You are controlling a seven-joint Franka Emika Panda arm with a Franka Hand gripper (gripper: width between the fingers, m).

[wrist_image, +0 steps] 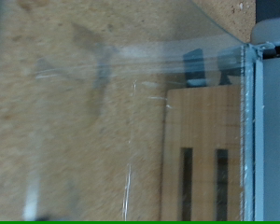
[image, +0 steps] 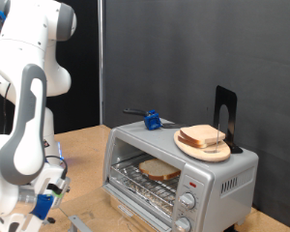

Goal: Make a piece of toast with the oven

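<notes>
The silver oven (image: 222, 176) stands at the exterior view's right. A slice of toast (image: 159, 170) lies on the wire rack inside it. The glass door (image: 135, 205) looks swung down and open towards the exterior view's bottom left. More bread slices (image: 203, 136) sit on a tan plate (image: 187, 145) on the oven's top. My gripper (image: 46, 198) hangs low at the bottom left, beside the door's outer edge. The wrist view looks through a glass pane (wrist_image: 103, 112) with a metal frame (wrist_image: 266, 140) along one side. My fingers do not show there.
A black-handled tool (image: 152, 120) with a blue block and a black upright stand (image: 227, 114) rest on the oven's top. The oven's knobs (image: 188, 200) are on its front right. A dark curtain hangs behind. Through the glass I see a tan panel with two dark slots (wrist_image: 201, 149).
</notes>
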